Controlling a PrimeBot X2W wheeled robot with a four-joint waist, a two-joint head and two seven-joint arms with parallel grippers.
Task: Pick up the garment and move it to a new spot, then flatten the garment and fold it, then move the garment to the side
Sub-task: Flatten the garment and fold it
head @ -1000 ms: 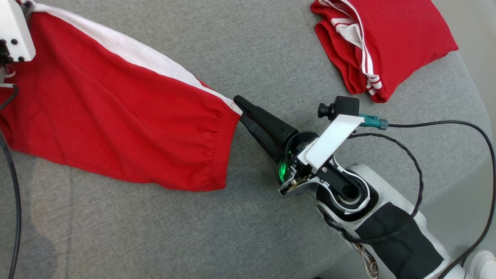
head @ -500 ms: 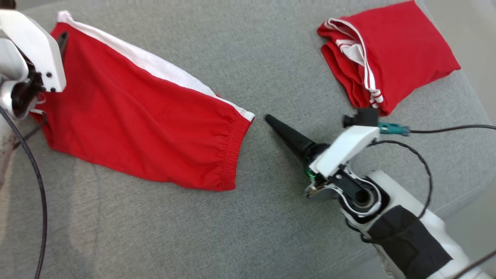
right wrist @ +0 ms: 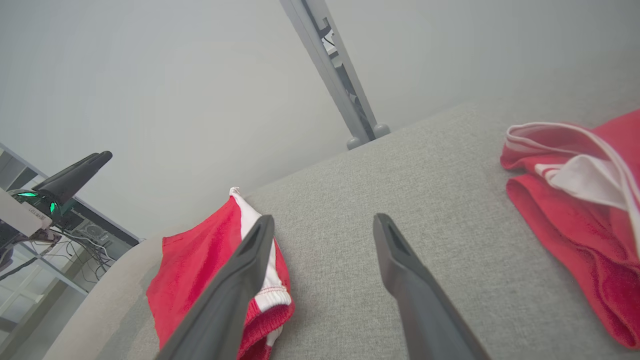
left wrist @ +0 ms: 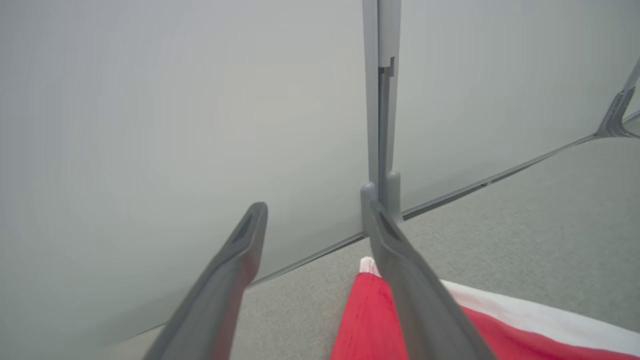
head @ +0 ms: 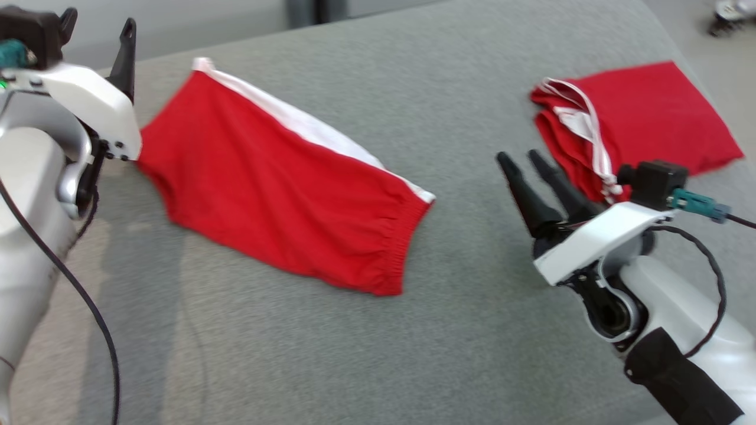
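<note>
We found the left gripper (left wrist: 314, 200) and right gripper (head: 518, 156) spread and empty, the garment (head: 283, 183) flat between them, apparently laid ready for folding.

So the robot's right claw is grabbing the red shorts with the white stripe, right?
Not quite. The right gripper is open and grabs nothing. It hangs over the grey surface, apart from the red shorts with the white stripe. The head view shows the gap between them.
</note>
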